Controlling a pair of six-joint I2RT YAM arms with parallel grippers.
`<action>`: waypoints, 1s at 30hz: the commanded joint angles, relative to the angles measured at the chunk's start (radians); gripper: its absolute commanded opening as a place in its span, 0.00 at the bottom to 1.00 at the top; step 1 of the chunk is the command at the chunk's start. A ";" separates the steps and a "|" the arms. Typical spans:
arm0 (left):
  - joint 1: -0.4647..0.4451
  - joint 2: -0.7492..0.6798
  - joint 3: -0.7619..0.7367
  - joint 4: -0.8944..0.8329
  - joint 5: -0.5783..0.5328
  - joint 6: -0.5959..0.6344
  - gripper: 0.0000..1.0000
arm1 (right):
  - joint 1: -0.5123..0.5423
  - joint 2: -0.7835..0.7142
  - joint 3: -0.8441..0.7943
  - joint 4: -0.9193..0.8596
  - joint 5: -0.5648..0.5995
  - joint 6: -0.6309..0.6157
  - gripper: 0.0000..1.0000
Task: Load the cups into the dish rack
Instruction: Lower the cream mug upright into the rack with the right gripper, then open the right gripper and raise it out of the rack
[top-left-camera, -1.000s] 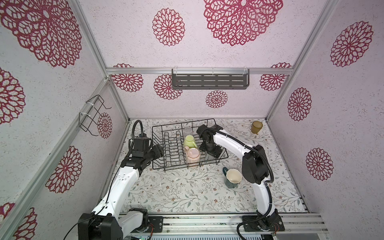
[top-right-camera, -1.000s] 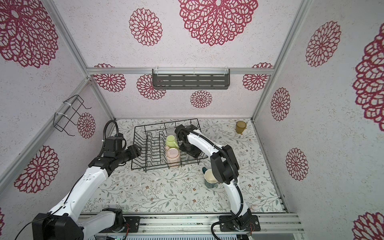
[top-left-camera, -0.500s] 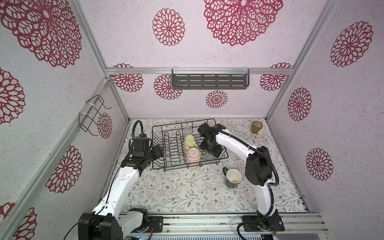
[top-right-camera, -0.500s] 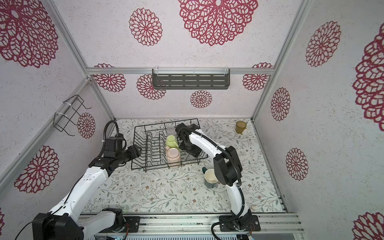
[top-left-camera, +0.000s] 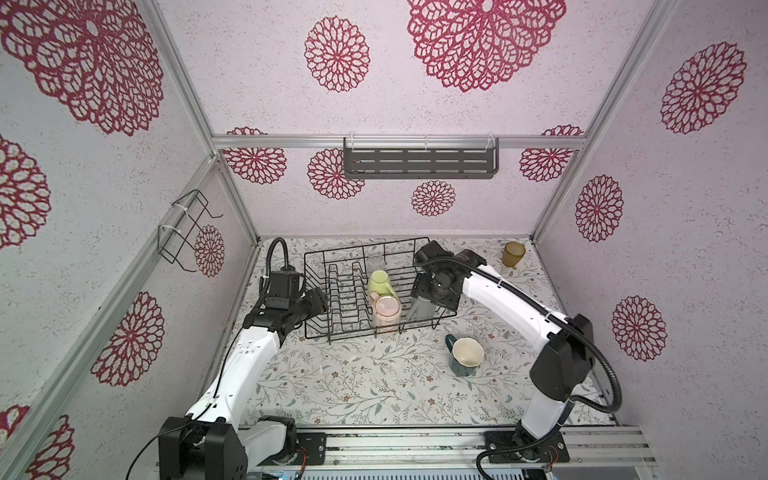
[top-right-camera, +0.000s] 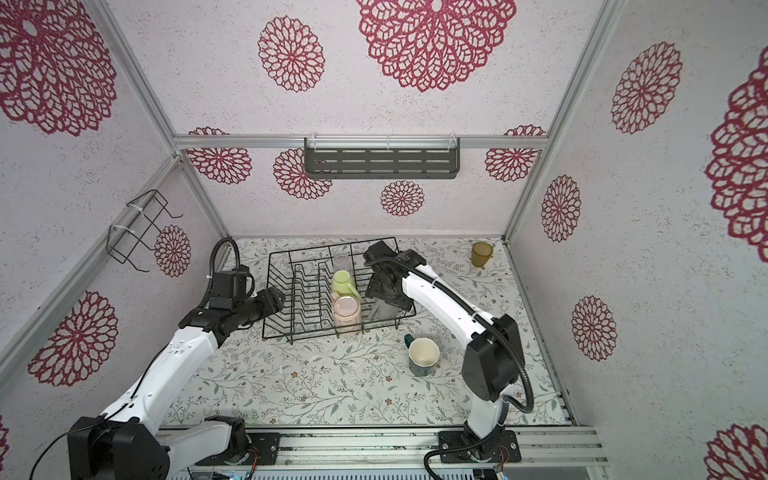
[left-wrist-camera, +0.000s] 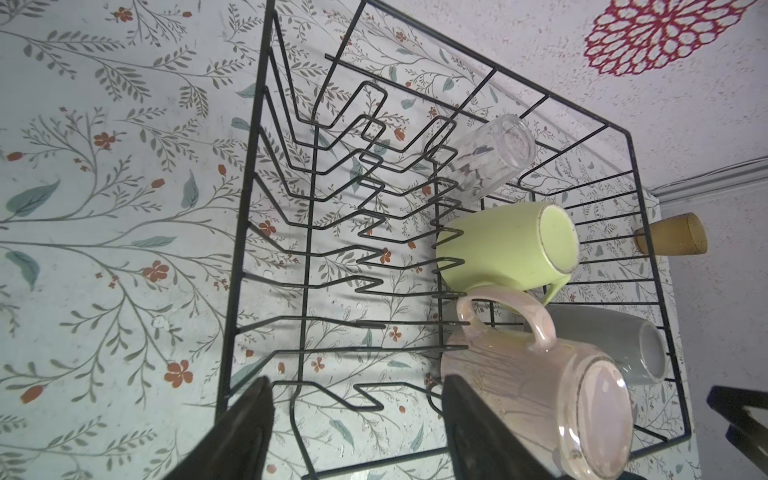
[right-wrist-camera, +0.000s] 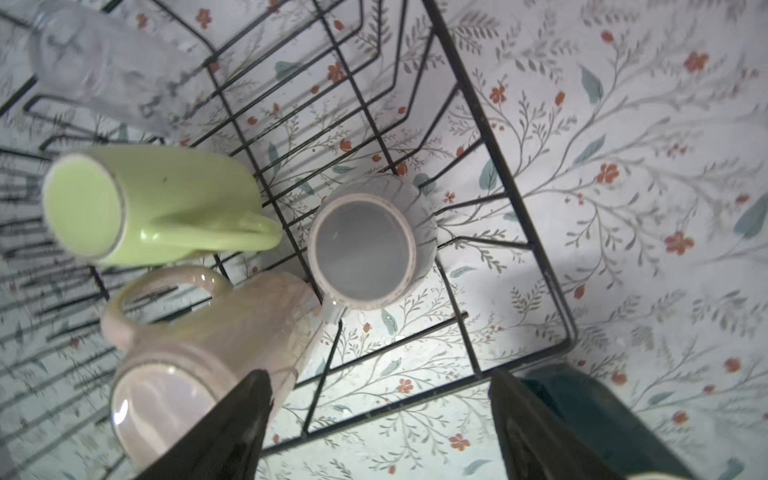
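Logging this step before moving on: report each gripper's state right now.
Left gripper: open, holding nothing.
Right gripper: open, empty; the grey ceramic mug sits free in the black wire dish rack.

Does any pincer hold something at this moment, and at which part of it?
Nothing is held. The left pincer and the right pincer are both open and empty; the grey mug stands free in the rack.

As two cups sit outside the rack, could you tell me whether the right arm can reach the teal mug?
Probably yes: the teal mug stands upright on open table near the right arm, nothing crowds it, and the right gripper, above the dish rack, is open and empty.
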 joint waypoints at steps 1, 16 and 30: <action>0.005 -0.005 0.037 -0.019 0.003 0.014 0.68 | -0.022 -0.035 -0.019 0.125 -0.072 -0.352 0.86; 0.005 -0.030 0.064 -0.098 -0.036 0.027 0.68 | -0.138 0.173 0.137 0.089 -0.220 -0.639 0.73; 0.005 0.038 0.116 -0.109 -0.024 0.052 0.68 | -0.120 0.182 0.081 0.090 -0.323 -0.604 0.56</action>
